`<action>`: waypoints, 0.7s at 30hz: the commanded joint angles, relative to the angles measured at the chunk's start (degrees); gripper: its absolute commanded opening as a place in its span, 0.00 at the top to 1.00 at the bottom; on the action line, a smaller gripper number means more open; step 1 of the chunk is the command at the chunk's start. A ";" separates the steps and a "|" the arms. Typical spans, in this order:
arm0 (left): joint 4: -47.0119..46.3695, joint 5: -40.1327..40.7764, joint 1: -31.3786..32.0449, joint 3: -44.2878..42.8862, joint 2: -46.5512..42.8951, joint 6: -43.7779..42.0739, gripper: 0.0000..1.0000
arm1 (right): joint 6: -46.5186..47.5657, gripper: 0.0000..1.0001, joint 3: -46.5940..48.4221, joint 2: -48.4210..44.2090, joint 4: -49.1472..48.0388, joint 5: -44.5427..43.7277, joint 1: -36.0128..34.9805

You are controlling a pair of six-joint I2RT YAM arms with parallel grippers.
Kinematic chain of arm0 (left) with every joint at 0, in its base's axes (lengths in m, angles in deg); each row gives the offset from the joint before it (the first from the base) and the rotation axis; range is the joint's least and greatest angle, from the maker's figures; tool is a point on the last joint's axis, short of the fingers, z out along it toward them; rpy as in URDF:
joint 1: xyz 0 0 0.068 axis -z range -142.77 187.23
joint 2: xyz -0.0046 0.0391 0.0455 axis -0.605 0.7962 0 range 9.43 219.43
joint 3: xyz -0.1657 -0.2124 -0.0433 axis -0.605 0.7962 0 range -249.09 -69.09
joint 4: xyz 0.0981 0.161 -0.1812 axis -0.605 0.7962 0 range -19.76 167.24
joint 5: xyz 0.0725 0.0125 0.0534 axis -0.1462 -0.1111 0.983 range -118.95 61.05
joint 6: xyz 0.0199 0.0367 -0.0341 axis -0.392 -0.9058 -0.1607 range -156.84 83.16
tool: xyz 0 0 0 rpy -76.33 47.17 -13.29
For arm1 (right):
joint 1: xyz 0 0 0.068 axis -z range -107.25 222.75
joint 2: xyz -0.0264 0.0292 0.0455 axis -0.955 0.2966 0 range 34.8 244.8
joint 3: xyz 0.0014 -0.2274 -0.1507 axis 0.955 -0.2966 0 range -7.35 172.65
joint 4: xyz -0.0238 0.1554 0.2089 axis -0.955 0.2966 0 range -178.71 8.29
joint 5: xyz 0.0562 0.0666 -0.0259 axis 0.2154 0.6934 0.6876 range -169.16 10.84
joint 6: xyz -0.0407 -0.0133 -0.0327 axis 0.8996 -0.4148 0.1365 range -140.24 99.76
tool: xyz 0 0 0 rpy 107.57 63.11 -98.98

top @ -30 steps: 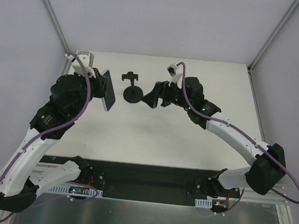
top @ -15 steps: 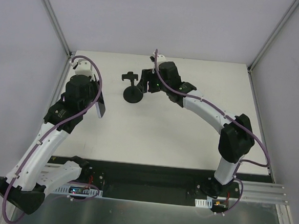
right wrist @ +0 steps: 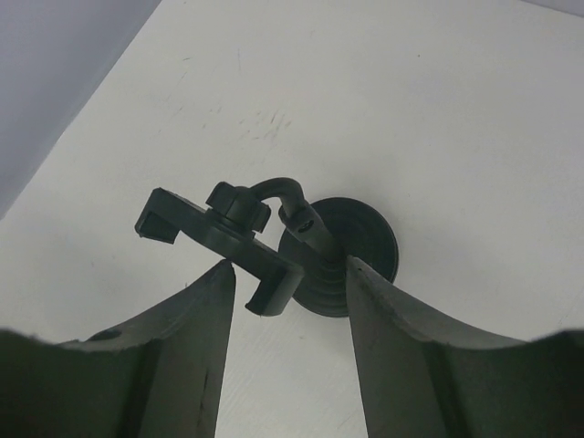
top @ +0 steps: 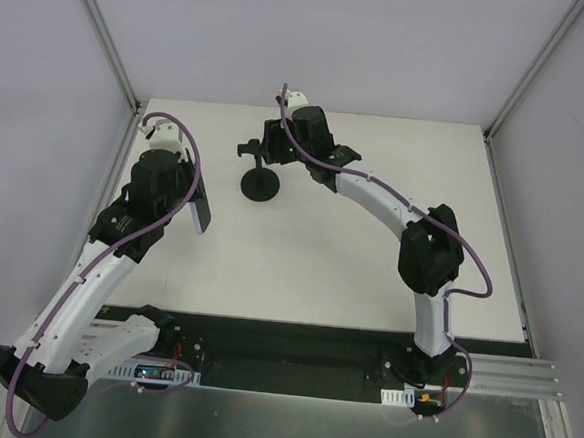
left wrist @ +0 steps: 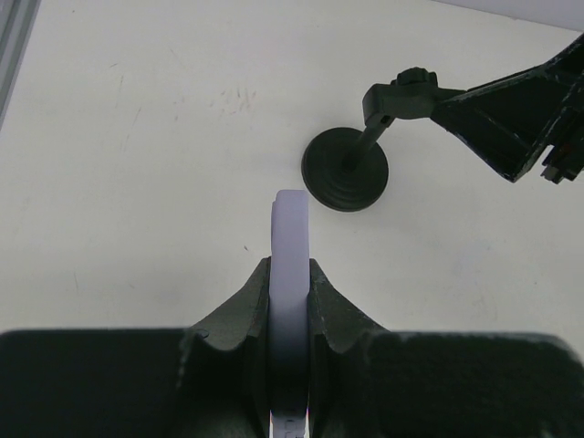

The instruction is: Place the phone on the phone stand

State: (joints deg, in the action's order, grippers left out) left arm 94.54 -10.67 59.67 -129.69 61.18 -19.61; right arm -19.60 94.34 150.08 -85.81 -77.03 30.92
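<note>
The left fingers clench the phone edge-on above the table, left of the phone stand, so it should come in flat-faced and level to the forked cradle, which the right fingers, parted astride the post, partly crowd.

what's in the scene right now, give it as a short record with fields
phone: seen edge-on, clamped in the left gripper, apart from the stand
phone stand: upright on the table, cradle empty
right gripper: open, fingers either side of the stand's post and cradle end
task state: phone not yet on the stand
</note>
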 commanded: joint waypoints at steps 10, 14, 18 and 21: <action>-4.87 -0.70 -0.11 -0.40 -0.42 1.14 1.00 | 2.78 0.64 2.11 -0.06 -0.87 -1.78 -0.72; -5.05 -1.93 -0.11 -0.22 -0.77 0.70 1.00 | 3.83 0.81 3.95 0.46 1.66 -6.25 -1.51; -5.13 -2.81 -0.11 -0.13 -0.33 -0.97 1.00 | 4.54 0.98 3.61 -0.75 3.87 -11.09 -2.73; -5.57 -4.48 -0.11 0.13 -0.51 -1.68 1.00 | 4.63 0.99 1.85 -3.12 4.83 -13.73 -3.09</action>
State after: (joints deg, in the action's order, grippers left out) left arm 94.49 -12.57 59.67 -129.54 61.24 -19.96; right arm -15.53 95.96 151.55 -82.86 -85.36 28.85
